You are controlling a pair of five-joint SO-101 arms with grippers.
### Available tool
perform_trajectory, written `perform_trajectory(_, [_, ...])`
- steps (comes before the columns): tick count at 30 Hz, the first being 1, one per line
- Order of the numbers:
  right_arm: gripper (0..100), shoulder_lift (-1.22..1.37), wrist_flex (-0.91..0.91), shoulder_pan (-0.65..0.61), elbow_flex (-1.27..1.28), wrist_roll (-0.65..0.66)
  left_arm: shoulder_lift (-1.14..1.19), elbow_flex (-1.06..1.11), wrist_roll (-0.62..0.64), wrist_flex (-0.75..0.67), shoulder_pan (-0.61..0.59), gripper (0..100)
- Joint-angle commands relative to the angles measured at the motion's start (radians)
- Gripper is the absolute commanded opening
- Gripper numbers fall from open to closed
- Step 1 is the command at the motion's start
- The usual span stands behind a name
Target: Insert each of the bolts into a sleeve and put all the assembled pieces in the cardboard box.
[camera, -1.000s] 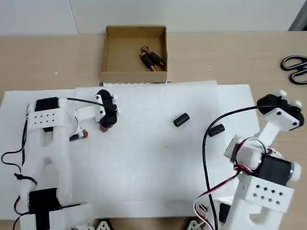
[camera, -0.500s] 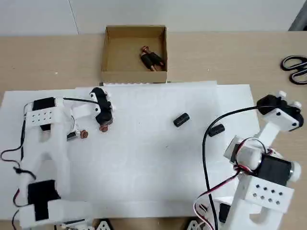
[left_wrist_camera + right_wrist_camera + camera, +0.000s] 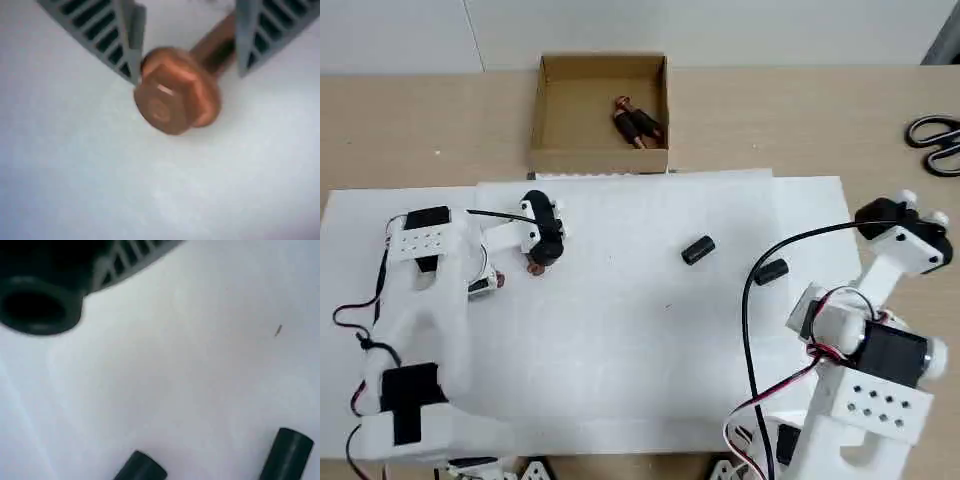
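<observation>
Cardboard box (image 3: 578, 108) with two assembled pieces (image 3: 638, 124) inside.

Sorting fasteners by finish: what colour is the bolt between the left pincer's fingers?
Copper-coloured; the bolt shows best in the left wrist view.

No text, label, number or sign can be read in any view. The cardboard box (image 3: 575, 115), upper middle of the high view, shows plain brown walls without legible print.
</observation>
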Motion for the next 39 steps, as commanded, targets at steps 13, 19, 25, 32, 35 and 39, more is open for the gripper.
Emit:
perform_trajectory(13, [0.3, -0.018, 0.002, 0.004, -0.005, 0.005, 0.058, -0.008, -0.265, -0.041, 0.002, 0])
perform_trajectory(19, [0.3, -0.018, 0.002, 0.004, -0.005, 0.005, 0.051, -0.008, -0.264, -0.038, 0.011, 0])
perform_trajectory(25, [0.3, -0.018, 0.002, 0.004, -0.005, 0.005, 0.017, -0.074, -0.262, 0.095, 0.02, 0])
perform_trajectory(32, [0.3, -0.018, 0.001, 0.004, -0.005, 0.003, -0.021, -0.219, -0.135, 0.313, 0.072, 0])
perform_trajectory(35, [0.3, -0.018, 0.001, 0.004, -0.005, 0.003, -0.021, -0.257, -0.068, 0.364, 0.077, 0])
perform_trajectory(39, [0.3, -0.018, -0.001, 0.004, -0.005, 0.003, -0.023, -0.295, 0.02, 0.417, 0.078, 0])
